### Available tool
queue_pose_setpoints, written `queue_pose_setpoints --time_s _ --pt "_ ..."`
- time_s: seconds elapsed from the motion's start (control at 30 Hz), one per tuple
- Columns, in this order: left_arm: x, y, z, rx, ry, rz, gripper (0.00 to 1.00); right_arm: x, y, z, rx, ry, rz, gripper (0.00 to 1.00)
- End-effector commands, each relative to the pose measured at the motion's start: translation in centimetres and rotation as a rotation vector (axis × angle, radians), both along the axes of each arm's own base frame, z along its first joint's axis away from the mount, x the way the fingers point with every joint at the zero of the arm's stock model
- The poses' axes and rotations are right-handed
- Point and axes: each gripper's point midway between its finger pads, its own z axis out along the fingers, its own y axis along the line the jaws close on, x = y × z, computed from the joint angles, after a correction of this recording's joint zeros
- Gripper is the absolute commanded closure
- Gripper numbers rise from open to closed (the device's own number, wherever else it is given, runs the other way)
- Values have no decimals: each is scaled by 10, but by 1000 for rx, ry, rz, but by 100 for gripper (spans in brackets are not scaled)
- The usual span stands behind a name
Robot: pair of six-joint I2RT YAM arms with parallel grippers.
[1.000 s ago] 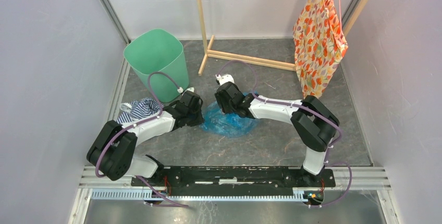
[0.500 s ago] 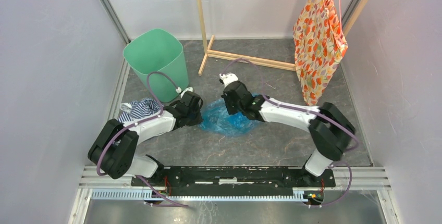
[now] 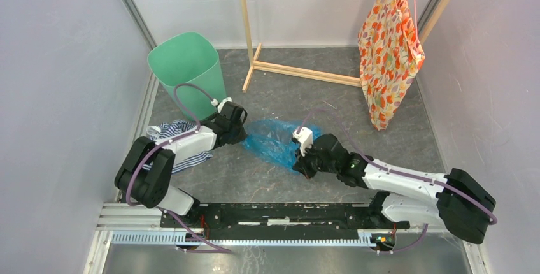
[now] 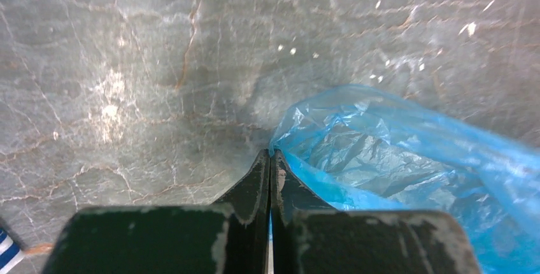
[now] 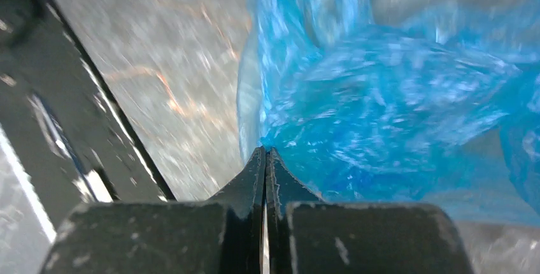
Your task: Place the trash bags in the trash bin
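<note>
— Grey marbled tabletop point(image 3: 356, 108) with white walls round it, fine, but where's the bag?

— Blue bag point(image 3: 275, 141) is lying crumpled on the table, roughly in the middle in front of both arms. It's not in the bin. The green bin point(image 3: 184, 64) stands upright in the far left corner, well apart from the bag.

— ok and the grippers?

— Left gripper point(image 4: 270, 157) is pinched shut right on the bag's left edge (there's a sliver of blue plastic between the fingers in the wrist view). Right gripper point(image 5: 265, 153) is closed too, low to the table, with its tips nipping the bag's near right edge. That wrist view is pretty blurry tho.

— so the bag's strung between the two?

— Pretty much. It lies spread from one to the other, resting on the table as far as I can tell.

— anything else lying about?

— Blue-and-white striped cloth point(image 3: 167, 130) under the left arm near the bin, an orange floral fabric point(image 3: 388, 51) hanging at the far right, and a wooden frame point(image 3: 305, 72) at the back.
</note>
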Motion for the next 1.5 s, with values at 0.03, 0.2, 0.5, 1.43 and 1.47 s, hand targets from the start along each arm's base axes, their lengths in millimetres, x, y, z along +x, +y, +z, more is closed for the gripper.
queue_pose_setpoints --time_s 0.03,0.2,0.5,1.43,1.47 --pt "33 -7 31 -28 -98 23 98 -15 -26 -34 -66 49 -33 100" --pt "34 -12 48 -54 -135 -19 98 -10 -46 -49 -149 52 -123 100" --pt "29 -20 97 -89 -245 -141 97 0 -43 -5 -125 -38 -119 47" --pt "12 -62 173 -194 -462 -525 98 107 14 72 48 -114 -74 39" --pt "11 -63 175 -199 -469 -531 98 106 15 67 52 -96 -61 39"
